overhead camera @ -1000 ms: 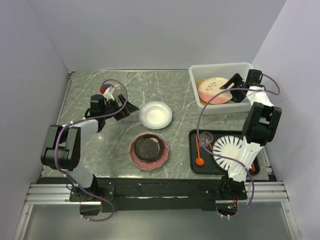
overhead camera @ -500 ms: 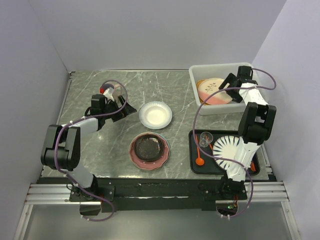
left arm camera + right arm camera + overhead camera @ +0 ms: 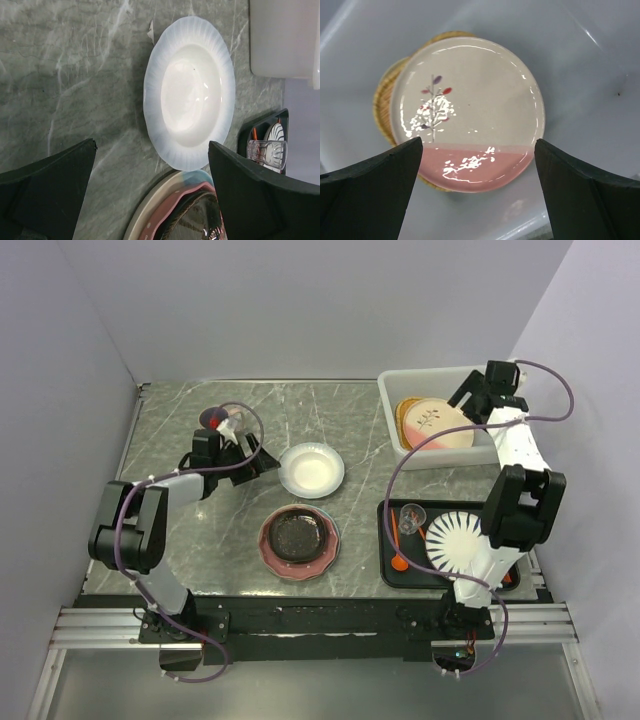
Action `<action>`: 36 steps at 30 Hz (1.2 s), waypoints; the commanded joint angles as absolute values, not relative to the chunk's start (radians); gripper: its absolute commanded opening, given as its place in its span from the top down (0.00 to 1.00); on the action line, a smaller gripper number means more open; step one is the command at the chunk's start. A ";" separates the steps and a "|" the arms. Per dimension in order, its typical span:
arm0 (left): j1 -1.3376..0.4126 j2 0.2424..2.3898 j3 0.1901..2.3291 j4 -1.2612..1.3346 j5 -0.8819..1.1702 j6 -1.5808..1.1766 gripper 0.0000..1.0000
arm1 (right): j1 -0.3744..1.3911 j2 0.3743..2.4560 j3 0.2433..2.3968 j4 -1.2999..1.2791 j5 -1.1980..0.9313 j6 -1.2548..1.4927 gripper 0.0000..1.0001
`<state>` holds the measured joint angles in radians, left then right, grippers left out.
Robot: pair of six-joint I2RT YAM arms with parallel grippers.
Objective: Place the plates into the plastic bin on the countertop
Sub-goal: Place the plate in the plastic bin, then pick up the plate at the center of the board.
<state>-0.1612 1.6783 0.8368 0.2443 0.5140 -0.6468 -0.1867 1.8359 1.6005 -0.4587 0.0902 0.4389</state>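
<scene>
On your left, the left pincer [image 3: 252,458] [image 3: 151,145] sits low over the bench [image 3: 180,420] with its jaws spread wide and nothing between them, pointing at the plain white plate [image 3: 311,469] [image 3: 190,117]. That plate lies flat on the bench just beyond the fingertips, not touched by either finger. Nearer to you, the black speckled plate [image 3: 298,535] [image 3: 200,222] rests inside a pink plate [image 3: 270,555] [image 3: 165,220], the pair stacked on the bench near the white one but apart from it. Further right, at the front, a black tray [image 3: 385,570] holds a striped plate [image 3: 455,540], a clear glass [image 3: 411,513] [image 3: 267,152] and an orange spoon [image 3: 398,545]. At the back right corner the plastic bin [image 3: 440,374] [image 3: 580,75] holds three plates: a pale tan-rimmed plate at the bottom, an orange plate [image 3: 402,412] [image 3: 385,100] over it and the pink-and-cream floral plate [image 3: 435,423] [image 3: 470,110] lying on top of it. Your right pincer [image 3: 472,408] [image 3: 479,145] hangs over the bin above that floral plate, jaws wide apart and holding nothing.
</scene>
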 commanded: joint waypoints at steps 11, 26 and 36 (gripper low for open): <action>-0.181 1.743 0.873 0.301 0.515 -0.640 0.01 | -0.132 1.710 1.588 -0.400 0.061 0.443 0.00; -0.238 1.881 0.920 0.380 0.548 -0.683 0.03 | -0.069 1.632 1.548 -0.367 -0.017 0.449 0.00; -0.256 1.971 0.930 0.419 0.560 -0.692 0.41 | -0.032 1.583 1.516 -0.339 -0.054 0.465 0.00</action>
<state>-0.2375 1.9217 0.9123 0.4175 0.5549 -0.6979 -0.0479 1.6642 1.5154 -0.3969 -0.0376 0.4557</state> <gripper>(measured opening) 0.662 0.997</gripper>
